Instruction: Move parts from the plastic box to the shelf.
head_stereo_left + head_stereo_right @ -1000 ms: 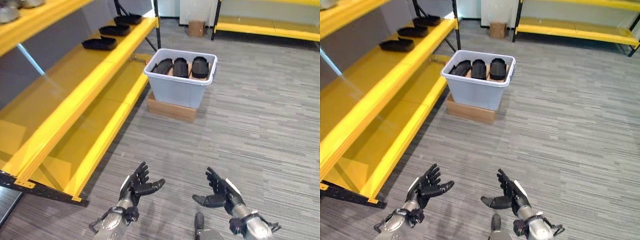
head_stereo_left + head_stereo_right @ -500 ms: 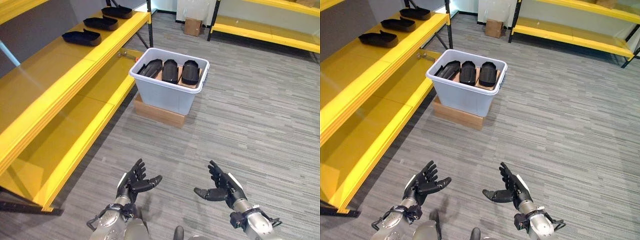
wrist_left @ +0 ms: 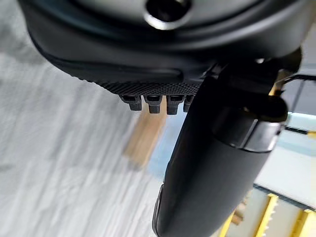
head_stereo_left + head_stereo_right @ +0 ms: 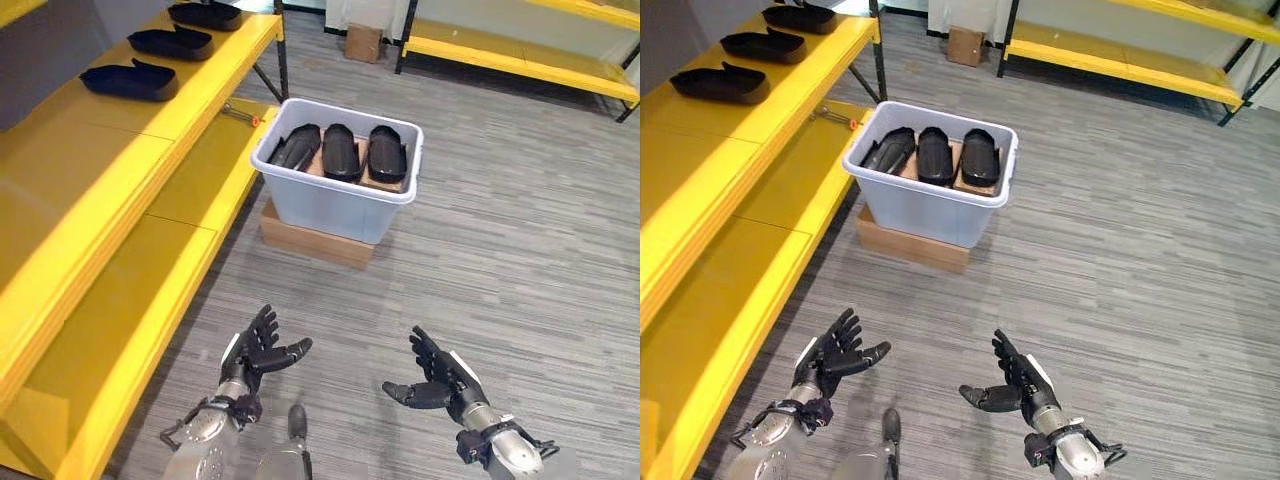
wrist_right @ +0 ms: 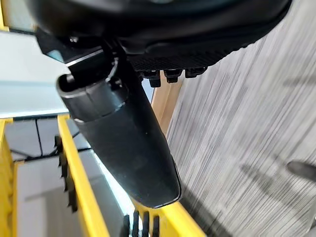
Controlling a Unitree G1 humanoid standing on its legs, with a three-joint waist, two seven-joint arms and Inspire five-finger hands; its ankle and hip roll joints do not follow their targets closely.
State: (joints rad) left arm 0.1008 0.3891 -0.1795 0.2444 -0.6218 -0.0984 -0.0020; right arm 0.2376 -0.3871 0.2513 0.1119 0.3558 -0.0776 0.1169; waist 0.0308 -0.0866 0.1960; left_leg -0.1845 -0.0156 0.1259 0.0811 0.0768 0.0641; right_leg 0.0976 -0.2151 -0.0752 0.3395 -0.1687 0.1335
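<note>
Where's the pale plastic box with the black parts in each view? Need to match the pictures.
Left eye view: pale plastic box upper centre, on a flat cardboard carton.
Right eye view: box upper centre-left, on the same carton.
Left wrist view: blurred pale shape past the fingers, probably the box.
Right wrist view: cannot tell.
Shared landmark: yellow shelf beside the box.

A flat cardboard box lies on the grey striped carpet floor; a smaller cardboard box stands far off beside a second yellow rack.
</note>
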